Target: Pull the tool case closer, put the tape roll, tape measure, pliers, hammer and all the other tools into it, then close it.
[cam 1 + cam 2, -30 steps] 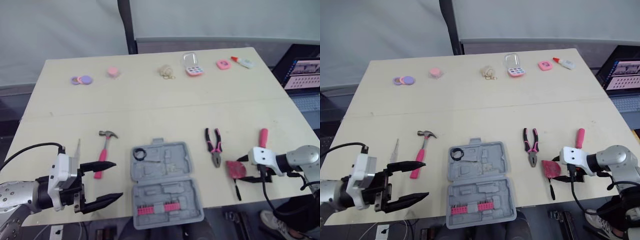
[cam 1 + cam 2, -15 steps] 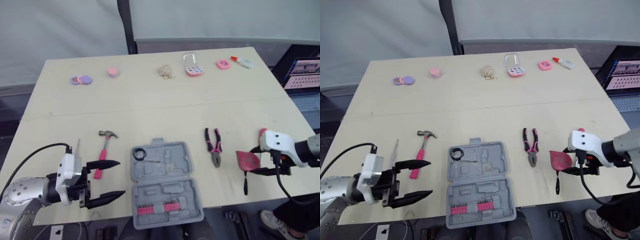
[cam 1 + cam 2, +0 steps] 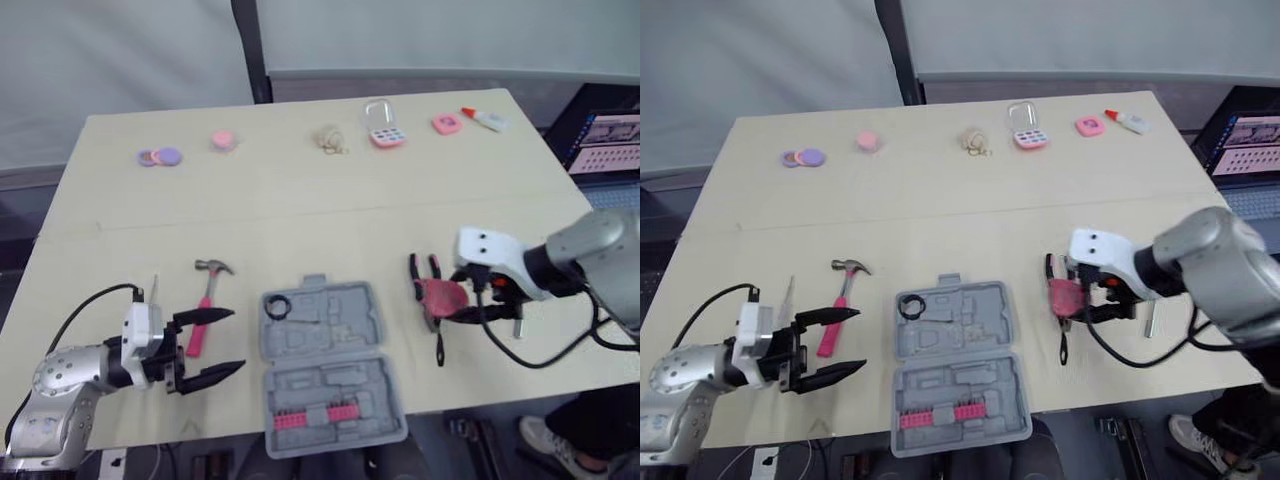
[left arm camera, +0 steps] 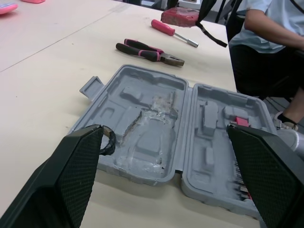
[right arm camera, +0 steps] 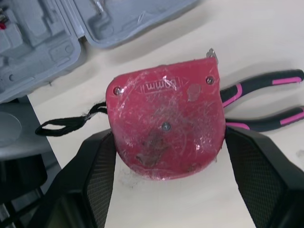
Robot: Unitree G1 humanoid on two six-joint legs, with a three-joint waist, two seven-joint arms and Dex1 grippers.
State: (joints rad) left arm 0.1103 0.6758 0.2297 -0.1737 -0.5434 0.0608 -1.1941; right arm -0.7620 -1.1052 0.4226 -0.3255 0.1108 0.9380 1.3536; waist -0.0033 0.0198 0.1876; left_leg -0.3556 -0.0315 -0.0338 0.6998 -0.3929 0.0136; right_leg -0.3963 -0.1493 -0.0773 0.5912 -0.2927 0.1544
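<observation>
Where the tool case (image 3: 340, 322) lies: at the near edge of the table (image 3: 300, 210), lid swung fully open, both grey halves flat, between the two arms.
Inside the case: a black tape roll (image 3: 278, 307) in the far-left corner of the far half; a row of pink bits (image 3: 318, 417) in the near half; the other moulded recesses are bare.
Right gripper (image 5: 168, 142): pinching the red tape measure (image 3: 438, 294) by its two sides, just right of the case.
Tape measure strap (image 5: 66, 124): a black loop trailing toward the near edge.
Pliers (image 4: 149, 51): flat on the table directly under the tape measure, so from the head only the pink-and-black handles show.
Screwdriver (image 4: 171, 32): beyond the pliers, on the side away from the case, partly behind the right arm.
Left gripper (image 3: 237, 340): fingers spread wide and empty, low over the table left of the case, pointing at it.
Hammer (image 3: 210, 290): between the left gripper and the case's far-left corner, head away from the robot; the upper finger crosses its pink handle in the head view.
Thin metal piece (image 3: 155, 290): left of the hammer.
Far edge: purple discs (image 3: 158, 157), a clear box (image 3: 383, 130), a glue bottle (image 3: 485, 120), all well apart from the tools.
Off the table's near edge, to the right: a seated person (image 4: 266, 28).
</observation>
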